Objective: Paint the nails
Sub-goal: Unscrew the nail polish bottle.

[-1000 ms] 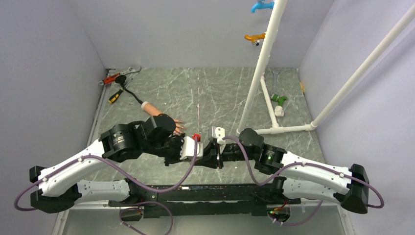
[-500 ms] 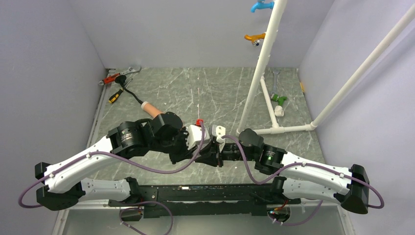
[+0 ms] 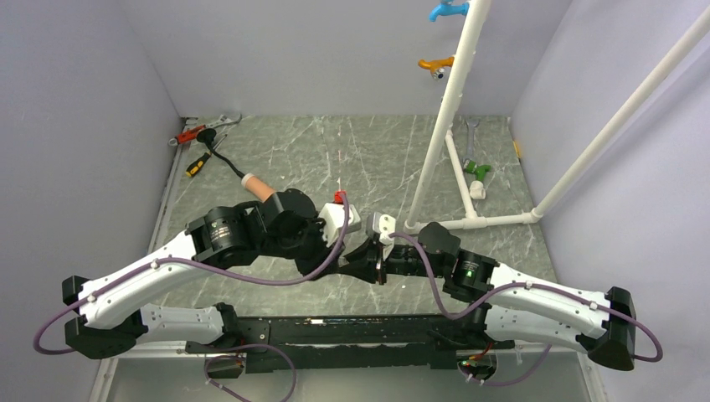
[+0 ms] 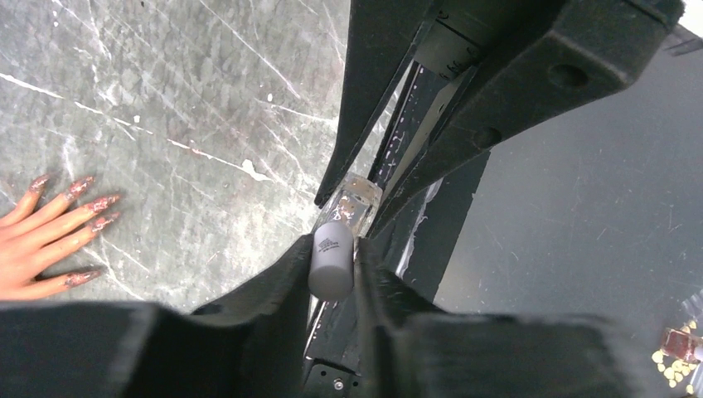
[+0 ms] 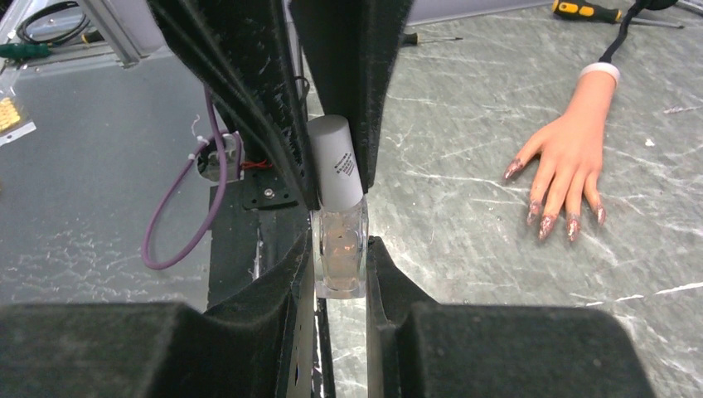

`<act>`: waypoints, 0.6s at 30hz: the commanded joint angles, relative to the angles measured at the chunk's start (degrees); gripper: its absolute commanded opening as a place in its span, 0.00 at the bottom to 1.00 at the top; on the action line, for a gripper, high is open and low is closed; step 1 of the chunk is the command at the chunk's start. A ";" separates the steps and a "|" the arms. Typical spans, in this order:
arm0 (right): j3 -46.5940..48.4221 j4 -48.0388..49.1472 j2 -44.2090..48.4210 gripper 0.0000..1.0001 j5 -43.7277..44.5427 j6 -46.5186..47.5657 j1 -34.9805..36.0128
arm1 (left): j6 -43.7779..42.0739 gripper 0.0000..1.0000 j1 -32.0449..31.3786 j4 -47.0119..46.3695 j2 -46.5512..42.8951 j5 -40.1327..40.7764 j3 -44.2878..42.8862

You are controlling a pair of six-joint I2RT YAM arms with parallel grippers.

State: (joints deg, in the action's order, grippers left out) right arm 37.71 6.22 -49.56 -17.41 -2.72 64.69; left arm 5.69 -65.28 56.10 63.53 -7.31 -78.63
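A small clear nail-polish bottle (image 5: 340, 249) is clamped between the fingers of my right gripper (image 5: 340, 242), which is shut on its glass body. Its white cap (image 5: 333, 157) sits on the bottle. My left gripper (image 4: 334, 249) comes in from the opposite side, its fingers lying against both sides of the cap (image 4: 332, 265). The two grippers meet above the table's near middle, left gripper (image 3: 347, 219) and right gripper (image 3: 374, 243). The mannequin hand (image 5: 572, 149) lies flat to the side with glittery reddish nails (image 5: 547, 224). From above only its forearm (image 3: 258, 186) shows.
A screwdriver (image 3: 198, 163) and wrenches (image 3: 205, 130) lie at the back left. A white pipe frame (image 3: 435, 134) with coloured taps stands at the back right, with a green item (image 3: 477, 170) beside it. Grey walls enclose three sides.
My left gripper has turned and shifted slightly at the bottle held by the right gripper. The right gripper shifted slightly right and forward with the bottle.
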 commanded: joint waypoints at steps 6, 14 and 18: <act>2.01 1.06 5.02 0.00 1.56 1.92 0.18 | -3.22 0.84 -0.20 -1.77 0.24 -0.64 -3.43; 3.61 0.09 3.37 0.00 -0.34 1.57 0.18 | -12.00 0.84 0.06 0.45 1.29 -2.14 -5.21; 3.85 0.28 1.98 0.00 -0.62 1.58 0.22 | -16.64 0.86 0.06 2.03 1.07 -1.84 -4.91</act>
State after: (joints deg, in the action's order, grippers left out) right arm 38.89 5.63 -46.70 -17.04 -1.48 64.69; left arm -4.80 -65.32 56.51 64.73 -8.23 -81.58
